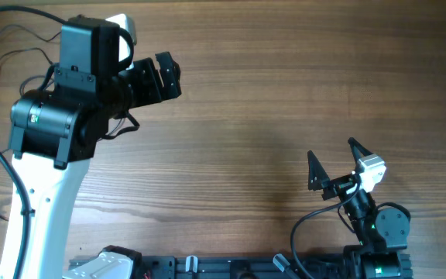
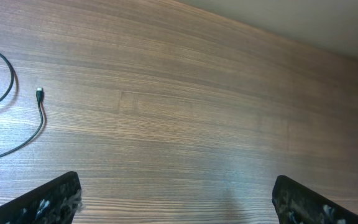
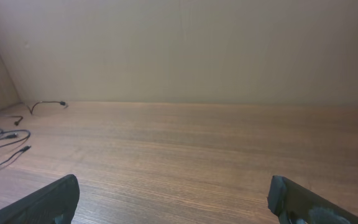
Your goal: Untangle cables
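- Left gripper (image 1: 169, 75) hangs over the far left part of the table (image 1: 269, 101) with its jaws spread as wide as they go and nothing between them
- From the left wrist view the left gripper (image 2: 176, 186) shows only as two dark fingers (image 2: 51, 199) at the bottom corners, with bare wood grain filling the whole gap
- Right gripper (image 1: 335, 159) sits low at the near right side, jaws likewise fully apart and holding nothing; its two pointed fingers (image 1: 313, 169) splay out in a V in the overhead view
- In the right wrist view the right gripper (image 3: 173, 186) frames an open stretch of tabletop, one finger in each lower corner, with no cord touching either one
- Out from the left gripper, the cables (image 2: 43, 118) lie to its left on the wood: one thin black cord ends in a small plug (image 2: 40, 93) and curves down and away toward the left edge, and a second cord arcs in a loop just beside it, apart from the fingers
- Overhead, the cables (image 1: 18, 53) show as thin dark lines at the far left corner, partly hidden behind the left arm
- Seen from the right wrist, the cables (image 3: 2, 138) rest well apart from the right gripper, loosely looped at the far left of the table, with one short cord lying near the foot of the pale wall (image 3: 197, 50)
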You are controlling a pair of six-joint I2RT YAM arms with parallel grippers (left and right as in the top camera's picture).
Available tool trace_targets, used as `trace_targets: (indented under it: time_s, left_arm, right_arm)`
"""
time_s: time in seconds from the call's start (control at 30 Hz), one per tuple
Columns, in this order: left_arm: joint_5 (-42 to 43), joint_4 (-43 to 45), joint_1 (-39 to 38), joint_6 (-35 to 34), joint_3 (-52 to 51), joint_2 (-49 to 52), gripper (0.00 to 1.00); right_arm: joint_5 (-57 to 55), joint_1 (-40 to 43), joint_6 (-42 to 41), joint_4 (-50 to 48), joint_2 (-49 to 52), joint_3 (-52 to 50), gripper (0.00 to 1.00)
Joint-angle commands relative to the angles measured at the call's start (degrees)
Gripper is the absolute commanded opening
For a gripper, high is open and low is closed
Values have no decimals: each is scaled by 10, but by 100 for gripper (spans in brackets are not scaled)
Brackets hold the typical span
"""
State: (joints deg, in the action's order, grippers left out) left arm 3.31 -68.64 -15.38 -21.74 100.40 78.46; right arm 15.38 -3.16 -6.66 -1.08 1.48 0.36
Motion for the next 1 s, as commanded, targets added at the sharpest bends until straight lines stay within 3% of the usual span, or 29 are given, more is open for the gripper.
trace_targets:
  time_s: [0.0,0.13,0.17,0.43,0.57,0.73,0.97]
  left_arm:
    - [-32,1,-1,8,0,2,100]
    - [-31,30,-1,20,-47,-41,100]
    - [-26,117,2,20,-141,-105,100]
    - [63,418,80,83,-500,-377,100]
    - [107,546,103,172,-657,-515,100]
    - [85,624,104,201,-812,-643,100]
    - [75,683,104,200,-937,-717,100]
  right_arm:
    - [-8,1,-10,-1,-5,-1,100]
    - [-8,1,-10,-1,-5,-1,100]
    - [-8,1,-10,-1,-5,-1,100]
    - [-8,1,-10,-1,-5,-1,100]
    - [-8,1,-10,-1,-5,-1,100]
    - [-8,1,-10,-1,-5,-1,100]
    - [-8,1,-10,-1,-5,-1,100]
